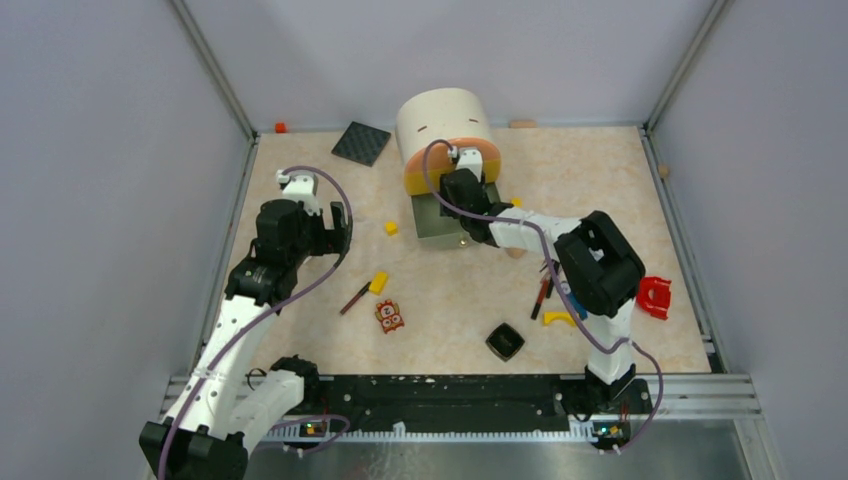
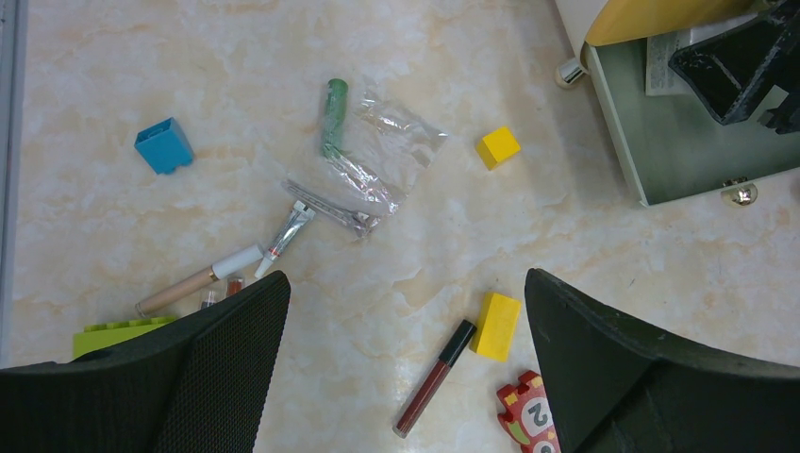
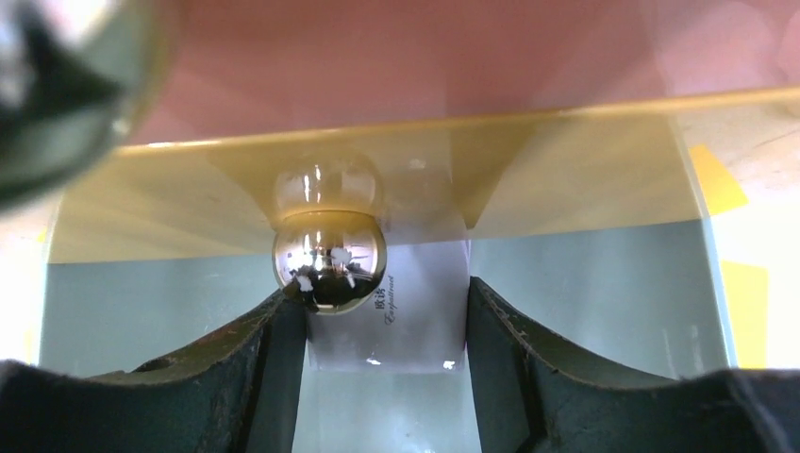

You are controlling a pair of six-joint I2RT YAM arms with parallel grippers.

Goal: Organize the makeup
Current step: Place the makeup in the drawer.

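Note:
My right gripper (image 1: 468, 203) reaches over the open grey drawer (image 1: 432, 222) of a cream and orange round case (image 1: 445, 135). In the right wrist view its fingers (image 3: 283, 349) press both sides of a small white box (image 3: 406, 311) resting on the drawer floor, beside a gold ball knob (image 3: 330, 260). My left gripper (image 1: 337, 226) is open and empty above the table. Below it lie a dark red stick (image 2: 436, 377), a green tube (image 2: 332, 115), a beige stick (image 2: 198, 280) and a small silver tube (image 2: 288, 231). A black square compact (image 1: 505, 341) and more sticks (image 1: 543, 295) lie at the front right.
Yellow blocks (image 2: 496, 326) (image 2: 497, 147), a blue block (image 2: 163, 145), a green block (image 2: 113, 332), a clear plastic bag (image 2: 391, 151) and an orange owl-face tile (image 1: 389, 316) lie about. A black textured square (image 1: 361, 143) is at the back; a red piece (image 1: 654, 296) is at right.

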